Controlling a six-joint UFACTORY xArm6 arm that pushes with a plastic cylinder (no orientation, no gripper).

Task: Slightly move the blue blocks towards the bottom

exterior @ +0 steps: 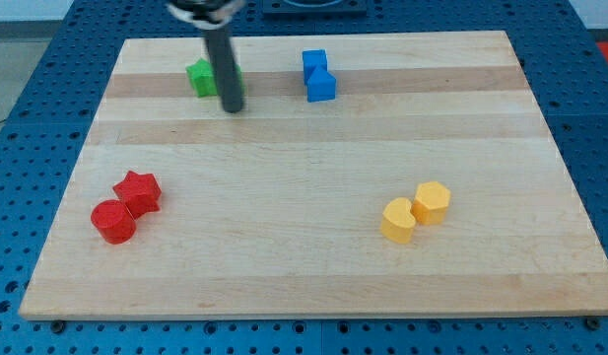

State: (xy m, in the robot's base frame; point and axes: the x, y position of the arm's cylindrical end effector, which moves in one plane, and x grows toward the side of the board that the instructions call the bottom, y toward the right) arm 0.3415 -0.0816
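Two blue blocks sit touching near the view's top centre: a blue cube-like block [314,63] and a blue block [321,86] just below it. My tip [232,107] is moving low over the board to their left, about ninety pixels from them. The dark rod rises from the tip and partly hides a green block [201,76] that sits just to the tip's upper left.
A red star block [138,190] and a red cylinder [113,221] touch at the view's lower left. Two yellow blocks, one [398,219] and another [432,201], touch at the lower right. The wooden board [304,266] lies on a blue perforated table.
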